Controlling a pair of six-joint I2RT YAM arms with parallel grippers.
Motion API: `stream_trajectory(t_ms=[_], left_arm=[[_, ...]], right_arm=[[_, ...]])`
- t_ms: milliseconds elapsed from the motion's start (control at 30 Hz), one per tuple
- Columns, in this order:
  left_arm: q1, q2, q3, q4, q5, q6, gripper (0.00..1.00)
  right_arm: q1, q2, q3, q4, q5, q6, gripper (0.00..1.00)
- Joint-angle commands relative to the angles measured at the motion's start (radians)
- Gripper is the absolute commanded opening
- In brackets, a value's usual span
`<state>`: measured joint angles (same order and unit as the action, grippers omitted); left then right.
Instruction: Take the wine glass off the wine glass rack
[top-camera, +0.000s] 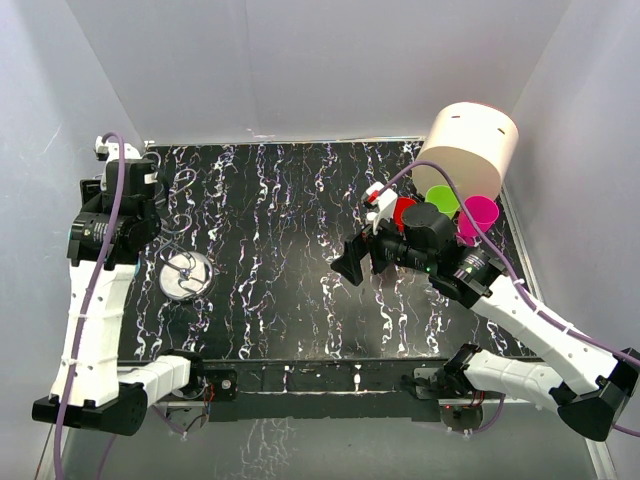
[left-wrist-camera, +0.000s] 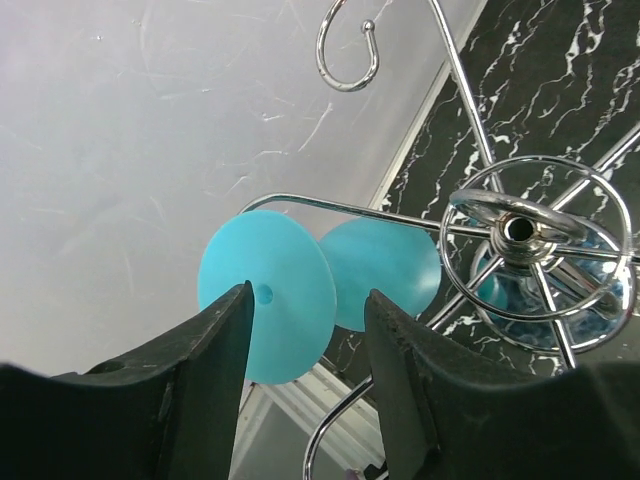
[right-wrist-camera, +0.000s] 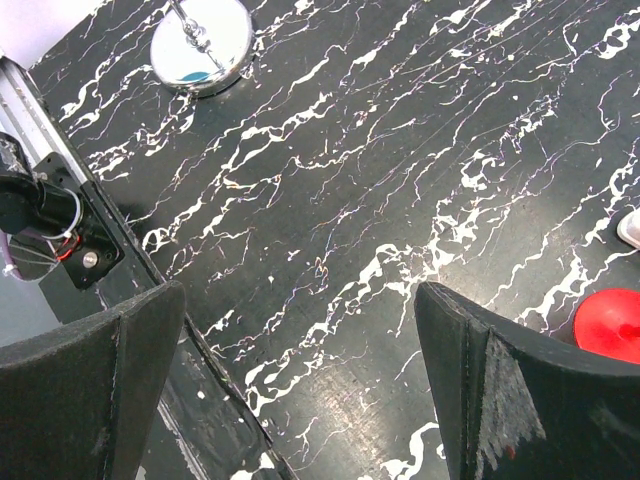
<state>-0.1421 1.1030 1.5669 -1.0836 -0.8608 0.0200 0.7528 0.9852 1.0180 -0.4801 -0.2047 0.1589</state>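
The wine glass rack is thin silver wire with a spoked ring hub (left-wrist-camera: 519, 229) and a hooked arm end (left-wrist-camera: 345, 55). Its round shiny base (top-camera: 186, 275) stands at the table's left and also shows in the right wrist view (right-wrist-camera: 200, 40). A teal wine glass foot (left-wrist-camera: 290, 300) hangs on a wire arm, with a second teal disc (left-wrist-camera: 390, 265) just behind it. My left gripper (left-wrist-camera: 310, 295) is open, its tips just short of the nearer teal foot, which shows in the gap. My right gripper (right-wrist-camera: 300, 300) is open and empty over mid-table (top-camera: 350, 262).
A large cream cylinder (top-camera: 468, 148) lies at the back right with green (top-camera: 442, 198), pink (top-camera: 478, 215) and red (top-camera: 403, 212) cups by it. The red one shows in the right wrist view (right-wrist-camera: 612, 325). White walls close in on the left and right.
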Motion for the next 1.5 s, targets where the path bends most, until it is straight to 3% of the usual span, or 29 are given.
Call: stream_trajectory(t_ms=[0, 833, 1467], left_arm=[[-0.007, -0.018, -0.027, 0.022, -0.08, 0.035, 0.46], [-0.009, -0.014, -0.096, 0.075, -0.143, 0.092, 0.4], [-0.017, -0.007, -0.038, 0.035, -0.138, 0.09, 0.22]], right_arm=[[0.009, -0.008, 0.007, 0.067, 0.016, -0.014, 0.98], [0.015, -0.01, 0.008, 0.069, 0.011, -0.009, 0.98], [0.015, -0.004, 0.013, 0.068, 0.013, -0.005, 0.98]])
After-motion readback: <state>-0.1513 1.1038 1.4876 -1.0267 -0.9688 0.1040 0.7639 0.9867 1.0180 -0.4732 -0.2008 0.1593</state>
